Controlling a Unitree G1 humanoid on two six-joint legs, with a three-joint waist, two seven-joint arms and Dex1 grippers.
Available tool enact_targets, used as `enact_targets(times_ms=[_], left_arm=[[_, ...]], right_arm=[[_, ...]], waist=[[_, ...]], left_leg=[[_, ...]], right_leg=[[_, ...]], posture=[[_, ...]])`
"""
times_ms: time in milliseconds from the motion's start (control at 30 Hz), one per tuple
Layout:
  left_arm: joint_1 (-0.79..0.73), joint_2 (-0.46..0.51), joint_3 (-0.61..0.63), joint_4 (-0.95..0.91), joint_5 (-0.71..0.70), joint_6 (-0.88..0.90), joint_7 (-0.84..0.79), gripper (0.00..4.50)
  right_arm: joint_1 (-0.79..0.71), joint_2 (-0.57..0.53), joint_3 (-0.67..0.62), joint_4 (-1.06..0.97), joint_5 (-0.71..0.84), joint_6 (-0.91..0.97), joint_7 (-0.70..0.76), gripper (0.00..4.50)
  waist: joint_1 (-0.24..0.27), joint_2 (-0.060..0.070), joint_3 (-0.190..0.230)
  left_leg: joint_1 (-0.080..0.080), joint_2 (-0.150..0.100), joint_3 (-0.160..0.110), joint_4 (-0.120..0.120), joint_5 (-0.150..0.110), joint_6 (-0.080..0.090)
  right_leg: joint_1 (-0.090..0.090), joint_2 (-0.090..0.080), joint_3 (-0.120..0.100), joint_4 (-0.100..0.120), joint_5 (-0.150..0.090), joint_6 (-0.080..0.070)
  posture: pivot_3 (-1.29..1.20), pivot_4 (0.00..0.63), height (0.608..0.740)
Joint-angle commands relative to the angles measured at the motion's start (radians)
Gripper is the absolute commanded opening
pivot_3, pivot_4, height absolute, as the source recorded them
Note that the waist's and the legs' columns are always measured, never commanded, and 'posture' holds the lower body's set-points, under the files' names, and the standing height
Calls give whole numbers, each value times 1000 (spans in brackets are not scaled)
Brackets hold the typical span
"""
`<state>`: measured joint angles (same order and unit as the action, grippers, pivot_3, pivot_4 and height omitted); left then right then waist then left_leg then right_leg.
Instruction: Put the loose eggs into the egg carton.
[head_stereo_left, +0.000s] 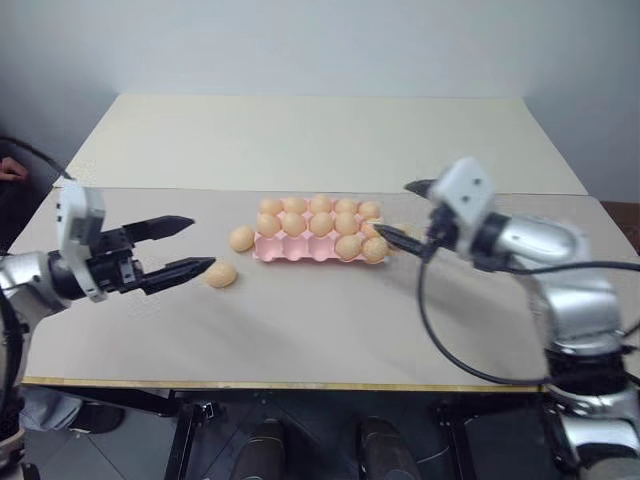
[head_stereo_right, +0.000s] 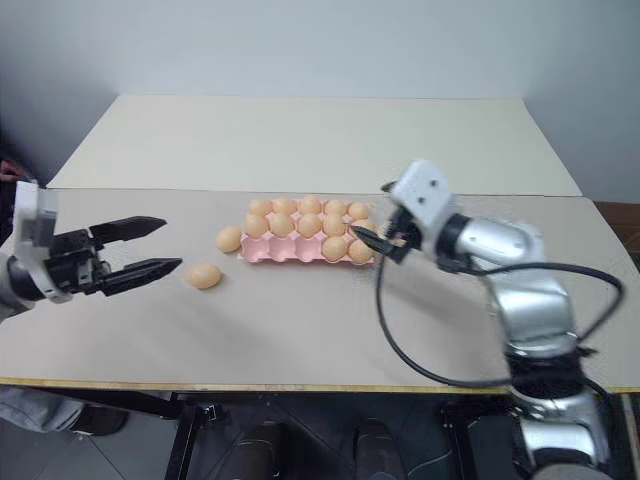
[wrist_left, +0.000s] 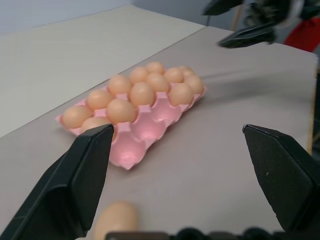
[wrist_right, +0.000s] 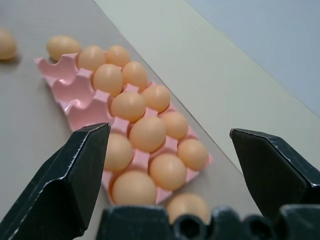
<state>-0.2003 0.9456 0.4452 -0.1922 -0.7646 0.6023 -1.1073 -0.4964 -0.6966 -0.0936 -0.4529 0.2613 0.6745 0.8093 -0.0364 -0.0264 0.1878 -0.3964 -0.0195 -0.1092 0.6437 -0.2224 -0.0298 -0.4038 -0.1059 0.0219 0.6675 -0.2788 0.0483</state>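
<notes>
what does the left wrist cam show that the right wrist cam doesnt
Left wrist view: the open left gripper, with the right gripper seen from outside, beyond the egg carton.

Right wrist view: the right gripper's own open fingers, a loose egg beside the carton's near end, and another loose egg against its far end.

Both: the pink carton with three empty cups in one outer row, and the loose egg lying on the table nearest the left gripper.

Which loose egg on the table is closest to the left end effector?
The pale orange egg just off the left end effector's lower fingertip; the other left-side egg lies against the pink moulded carton.
</notes>
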Motion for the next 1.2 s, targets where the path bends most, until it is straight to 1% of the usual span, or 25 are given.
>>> enact_targets(times_ms=[33,100,200,367,433,533,633,767,833,933,1000,1133,1200], left_arm=[[34,43,67,-12,1,-22,-44,4500],[55,48,76,-22,0,-26,-58,4500],[65,42,79,-38,-8,-24,-50,4500],[59,28,64,-57,-11,-17,-29,4500],[45,27,57,-49,-9,-19,-25,4500],[31,22,41,-43,-1,-30,-26,4500],[5,7,7,-48,16,-46,-12,4500],[-29,-2,-28,-33,19,-52,-17,4500],[-36,-1,-40,-27,18,-49,-22,4500],[-41,-1,-51,-26,14,-44,-30,4500],[-43,-3,-52,-27,13,-46,-30,4500],[-45,-2,-46,-25,13,-55,-32,4500],[-41,2,-41,-24,13,-56,-37,4500]], right_arm=[[115,-107,-230,-97,163,15,146,4481],[214,-152,-307,-99,209,3,209,4481],[334,-165,-337,-88,217,-35,219,4481],[342,-154,-294,-61,205,-67,176,4481],[329,-167,-272,-39,191,-92,178,4481],[302,-181,-199,27,128,-174,182,4481],[195,-161,-41,195,-18,-279,132,4481],[26,-106,110,444,-171,-426,80,4481],[-58,-64,164,558,-224,-483,54,4481],[-157,1,222,704,-280,-558,33,4481],[-197,33,245,770,-298,-593,34,4481],[-255,75,279,893,-342,-653,14,4481],[-287,100,294,964,-374,-678,-20,4481]], waist=[[-2,0,0],[-2,0,0],[-5,-1,0],[-10,0,0],[-8,0,0],[-6,0,0],[-8,0,0],[-12,0,0],[-14,0,0],[-13,0,0],[-12,0,0],[-10,0,0],[-10,0,0]], left_leg=[[0,0,0,0,0,0],[0,0,0,0,0,0],[1,1,1,0,0,0],[10,2,3,-1,0,1],[11,2,3,-1,0,1],[10,2,3,-1,-1,1],[10,1,3,-1,-1,1],[11,2,3,-1,-1,1],[10,2,3,-1,-1,1],[6,1,4,-1,0,0],[3,1,4,-1,0,0],[2,1,4,0,0,0],[2,1,4,0,0,-1]], right_leg=[[0,0,0,0,0,0],[0,0,0,0,0,0],[2,0,0,-1,0,0],[9,1,2,-1,0,0],[11,2,2,-2,0,0],[11,1,2,-4,0,0],[11,1,2,-4,0,0],[11,1,2,-3,1,0],[9,1,2,-3,1,0],[4,1,3,-2,1,0],[0,1,4,-1,1,0],[0,1,4,-1,1,0],[0,1,4,-1,1,0]], posture=[[0,150,740],[0,150,740],[0,150,740],[0,150,740],[0,150,740],[0,150,740],[0,150,740],[0,150,740],[0,150,740],[0,150,740],[0,150,740],[0,150,740],[0,150,740]])
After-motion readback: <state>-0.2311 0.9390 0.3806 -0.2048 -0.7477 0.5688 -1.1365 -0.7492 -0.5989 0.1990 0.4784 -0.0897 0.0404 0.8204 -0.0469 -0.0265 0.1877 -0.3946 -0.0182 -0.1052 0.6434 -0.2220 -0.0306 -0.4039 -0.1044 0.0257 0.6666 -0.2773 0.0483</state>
